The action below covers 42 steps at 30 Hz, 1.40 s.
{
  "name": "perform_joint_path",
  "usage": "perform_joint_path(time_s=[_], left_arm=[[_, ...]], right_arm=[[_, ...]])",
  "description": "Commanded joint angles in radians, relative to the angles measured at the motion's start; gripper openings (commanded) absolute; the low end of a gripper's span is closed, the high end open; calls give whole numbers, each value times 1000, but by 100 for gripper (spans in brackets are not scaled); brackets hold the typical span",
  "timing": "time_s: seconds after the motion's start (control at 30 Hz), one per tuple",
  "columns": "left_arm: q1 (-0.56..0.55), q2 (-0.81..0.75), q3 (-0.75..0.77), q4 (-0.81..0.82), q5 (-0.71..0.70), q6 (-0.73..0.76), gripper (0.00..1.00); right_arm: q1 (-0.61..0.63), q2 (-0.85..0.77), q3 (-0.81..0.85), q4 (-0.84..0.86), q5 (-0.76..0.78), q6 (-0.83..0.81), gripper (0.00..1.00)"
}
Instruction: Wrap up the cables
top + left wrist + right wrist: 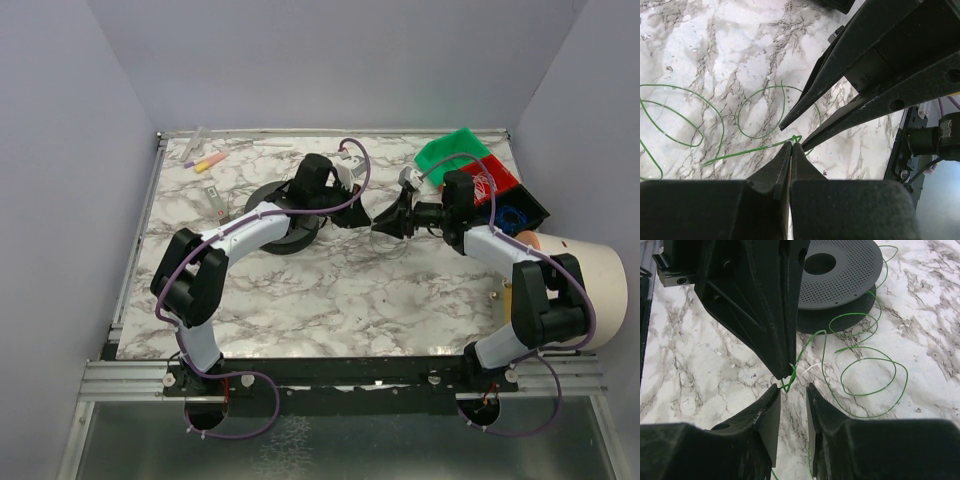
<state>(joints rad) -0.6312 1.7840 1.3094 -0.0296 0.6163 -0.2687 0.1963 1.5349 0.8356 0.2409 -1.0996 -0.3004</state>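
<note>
Claw, left [792,145]: closed, its tips pinching a small bend of the cable [747,153], a hair-thin green wire.
Claw, right [793,387]: partly open, one finger on each side of that same pinched bend. Nothing is clamped between them.
Meeting point: the two claws stand tip to tip, facing each other over the middle of the desk [330,300], toward its far half.
Cable: from the pinch it trails across the marble-patterned top in several loose loops and lies flat. One strand runs up onto the spool.
Spool [840,275]: black, round and perforated, with a centre hole. It lies flat on the desk just beyond the left claw, partly under the left arm in the top view.
Bins: a green bin [450,150], a red bin [500,175] and a black bin [525,205] cluster at the far right corner, behind the right arm.
Right edge: a pale round tub [600,280] sits beside the right arm's elbow.
Far left: pink and yellow markers [205,162] lie near the back edge.
</note>
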Motion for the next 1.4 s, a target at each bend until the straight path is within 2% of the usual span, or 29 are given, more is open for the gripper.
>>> perform_joint_path(time_s=[0.0, 0.13, 0.23, 0.3, 0.43, 0.7, 0.93, 1.03, 1.27, 1.37], left_arm=[[-14, 3, -17, 26, -3, -10, 0], [-16, 1, -16, 26, 0, -9, 0], [-16, 2, -10, 18, -13, -1, 0], [-16, 0, -8, 13, -10, 2, 0], [-16, 1, -5, 16, 13, -3, 0], [-16, -5, -13, 26, 54, -7, 0], [-16, -9, -10, 22, 55, 0, 0], [-16, -6, -12, 23, 56, 0, 0], [-16, 2, -25, 26, 51, -12, 0], [-18, 10, -21, 46, 59, -23, 0]], right_arm=[[2, -21, -18, 69, 45, 49, 29], [2, -14, -13, 50, 5, 19, 28], [2, -6, 32, -81, -40, -100, 29], [2, -18, 49, -161, -24, -181, 30], [2, -43, 22, -171, 13, -281, 34], [2, -37, -1, -129, 51, -287, 38], [-4, -29, 25, -200, -6, -343, 39], [-8, -25, 20, -183, 7, -324, 39], [-9, -45, -27, 6, -16, -112, 38], [-8, -48, -47, 52, -8, -87, 38]])
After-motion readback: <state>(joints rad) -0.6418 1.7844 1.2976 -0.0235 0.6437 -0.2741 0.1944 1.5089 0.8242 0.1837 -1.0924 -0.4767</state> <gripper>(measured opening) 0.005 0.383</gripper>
